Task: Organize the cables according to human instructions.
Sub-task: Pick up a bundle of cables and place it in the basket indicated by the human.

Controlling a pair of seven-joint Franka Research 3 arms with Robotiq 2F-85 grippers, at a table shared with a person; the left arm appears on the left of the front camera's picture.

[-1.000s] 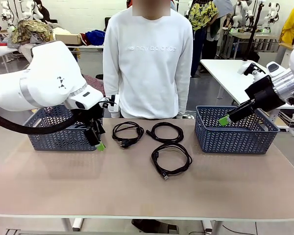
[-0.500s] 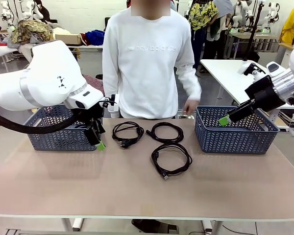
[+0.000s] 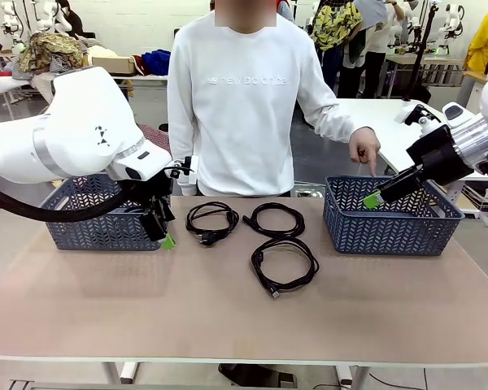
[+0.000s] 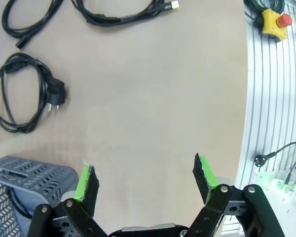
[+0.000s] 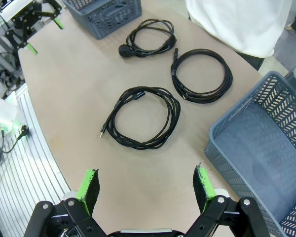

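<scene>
Three coiled black cables lie mid-table: one with a round plug (image 3: 211, 221) at the left, one (image 3: 278, 218) behind the middle, one (image 3: 284, 264) nearer me. My left gripper (image 3: 164, 236) hangs open at the front right corner of the left basket (image 3: 98, 223). Its wrist view has the open left gripper (image 4: 145, 175) over bare table, the plugged cable (image 4: 17, 103) off to the side. My right gripper (image 3: 372, 198) is open over the right basket (image 3: 390, 236). The right gripper (image 5: 147, 185) holds nothing, with the cables (image 5: 145, 118), (image 5: 202, 76), (image 5: 148, 37) beyond it. The person's hand (image 3: 364, 150) points down at the right basket.
The person in a white sweatshirt (image 3: 244, 106) stands at the far edge. The right basket's floor (image 5: 256, 158) is bare where visible. A yellow emergency stop button (image 4: 274, 24) sits off the table's near edge. Bare tabletop runs along the front.
The person's hand has risen from the table's far edge and swung to the right, now pointing down over the right basket. Both arms and the cables have stayed still.
</scene>
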